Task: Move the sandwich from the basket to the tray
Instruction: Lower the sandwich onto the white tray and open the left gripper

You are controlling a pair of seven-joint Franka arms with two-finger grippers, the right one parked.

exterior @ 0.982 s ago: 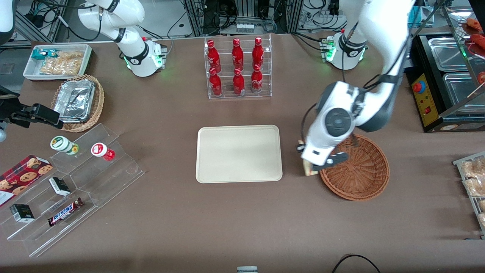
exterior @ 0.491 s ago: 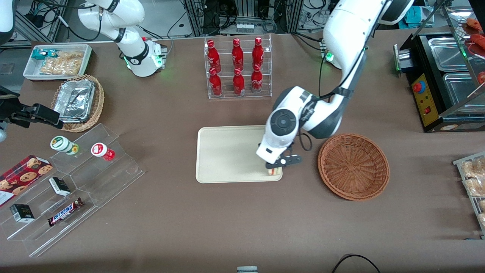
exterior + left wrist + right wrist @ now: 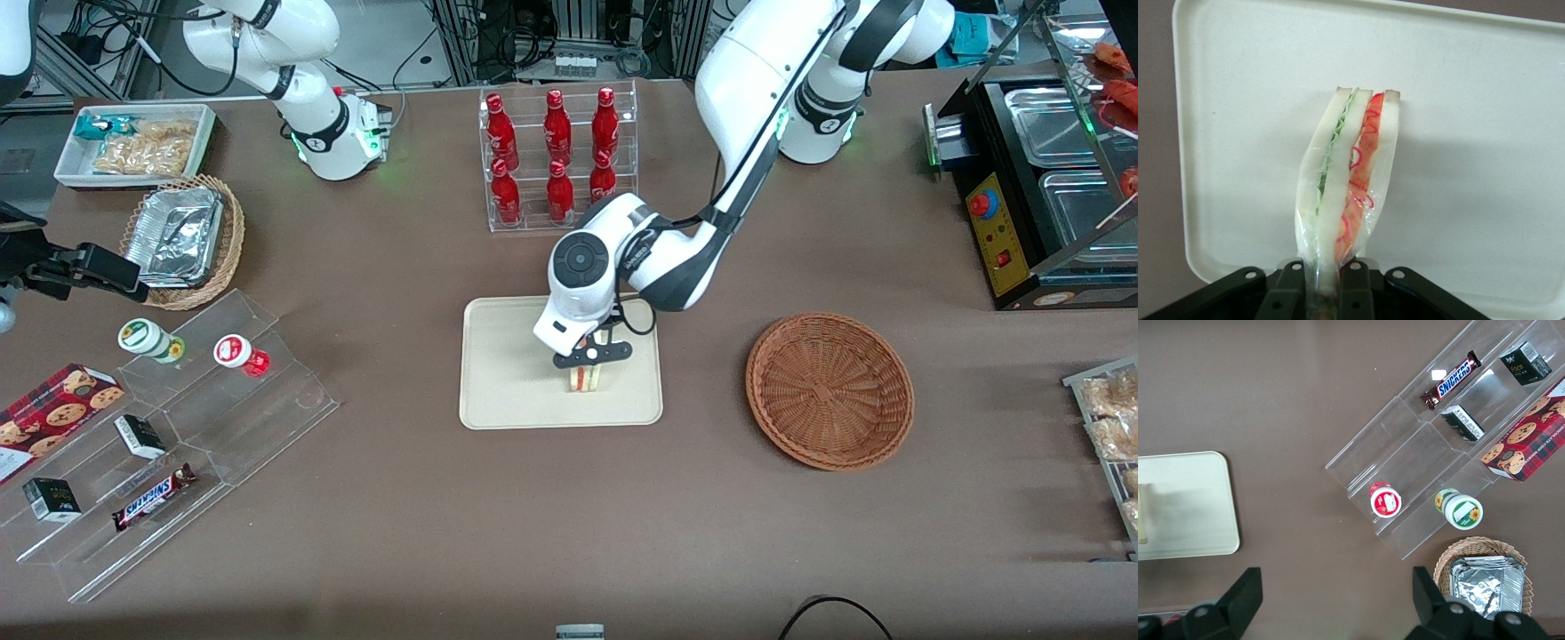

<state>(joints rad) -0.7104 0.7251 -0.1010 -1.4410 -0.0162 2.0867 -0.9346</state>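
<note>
Sandwich (image 3: 587,377) wrapped in clear film hangs over the tray (image 3: 507,373), pinched at one narrow end by the pincer (image 3: 590,355) of the working arm. In the left wrist view the sandwich (image 3: 1348,180) shows white bread slices with pale green filling on one side and red-orange filling on the other, and the black fingers (image 3: 1290,293) press against its wrapped end with the cream tray (image 3: 1485,133) spread beneath it. Whether the sandwich's free end touches the tray surface cannot be told. The tray is a flat cream-beige rectangle with rounded corners lying on the brown desk (image 3: 569,533), and nothing besides the sandwich is over it.

The round reddish-brown woven basket (image 3: 829,391) sits on the desk toward the working arm's end, well apart from the tray, with nothing in it. Farther from the front camera than the tray stands a clear rack (image 3: 560,160) holding six red bottles in two rows. Toward the parked arm's end of the desk, a lighter wicker basket (image 3: 182,242) holds foil containers, and a white bin (image 3: 133,144) holds bagged snacks. Nearer the camera there, a clear stepped stand (image 3: 178,444) carries two small cups, small dark boxes and a Snickers bar (image 3: 153,497).
</note>
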